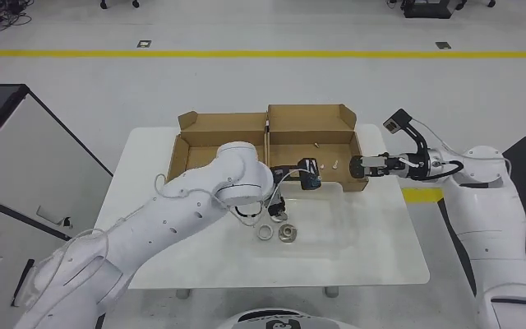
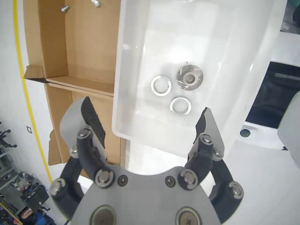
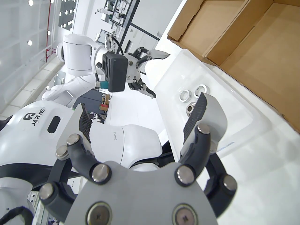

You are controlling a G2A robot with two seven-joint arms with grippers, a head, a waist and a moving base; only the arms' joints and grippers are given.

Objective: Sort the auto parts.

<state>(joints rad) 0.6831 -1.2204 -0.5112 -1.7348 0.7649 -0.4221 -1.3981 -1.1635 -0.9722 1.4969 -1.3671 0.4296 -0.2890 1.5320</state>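
Two cardboard boxes (image 1: 215, 153), one white tray (image 2: 131, 47), two rings (image 2: 161, 85), one flanged nut (image 2: 189, 77), three bolts (image 2: 65, 8).

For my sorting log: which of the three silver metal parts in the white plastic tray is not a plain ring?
The wide silver metal disc with a raised hub; the other two are thin open silver rings.

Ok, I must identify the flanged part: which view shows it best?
Left wrist view: the flanged part lies unobstructed beside two rings. Top view shows it tiny; in the right wrist view the right gripper covers part of it.
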